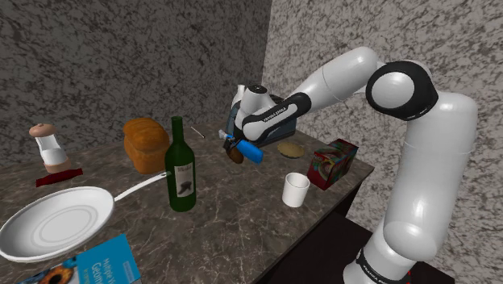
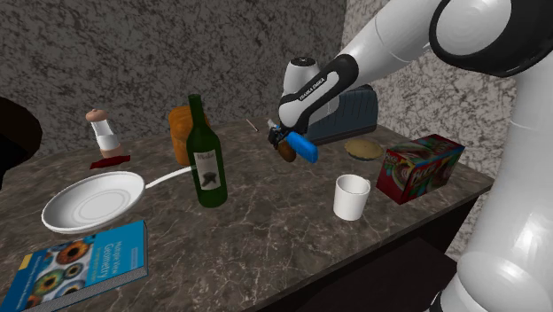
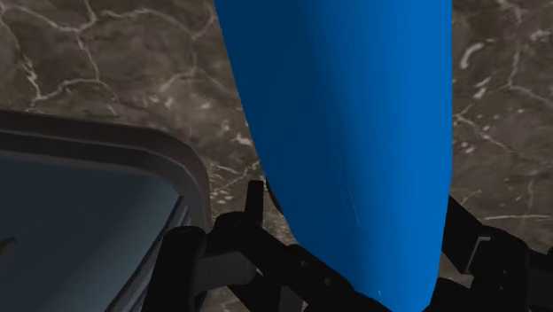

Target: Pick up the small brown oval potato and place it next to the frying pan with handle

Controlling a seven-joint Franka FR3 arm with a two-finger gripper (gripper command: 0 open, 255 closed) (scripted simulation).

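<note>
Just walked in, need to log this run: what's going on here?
The white arm reaches over the counter, its gripper near the back by a dark box. A brown potato and a blue cylinder are both right at the gripper; the wrist view has the blue cylinder dead centre, so I cannot tell whether the potato is held. The white frying pan lies apart, past the green bottle.
</note>
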